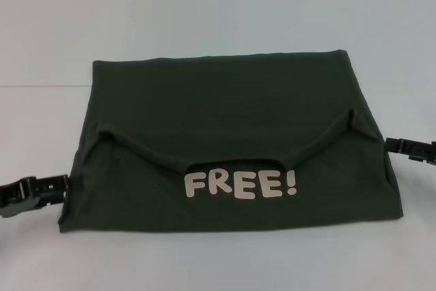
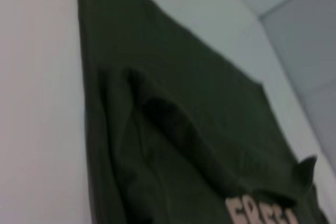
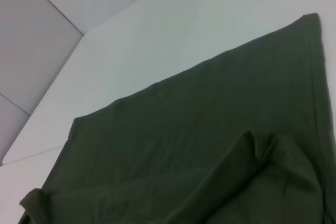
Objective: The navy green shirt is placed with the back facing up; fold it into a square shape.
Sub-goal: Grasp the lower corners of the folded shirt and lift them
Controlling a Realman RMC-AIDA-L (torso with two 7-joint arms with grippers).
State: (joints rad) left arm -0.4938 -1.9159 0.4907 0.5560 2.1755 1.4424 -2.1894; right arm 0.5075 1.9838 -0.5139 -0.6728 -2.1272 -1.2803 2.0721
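Head view, left side: the left gripper (image 1: pixel 60 187) is being kept low beside the shirt's left edge; whether cloth is pinched cannot be told.
Centre: the navy green shirt (image 1: pixel 225 110) is lying folded into a rough rectangle on the white table (image 1: pixel 218 18), its near flap turned over so that the cream "FREE!" lettering (image 1: pixel 240 185) is being shown.
Flap: its two upper corners are being left peaked, probably where it was gripped.
Right side: the right gripper (image 1: pixel 392 145) is being held just off the shirt's right edge; its opening cannot be told.
Progress: the square is judged nearly formed.
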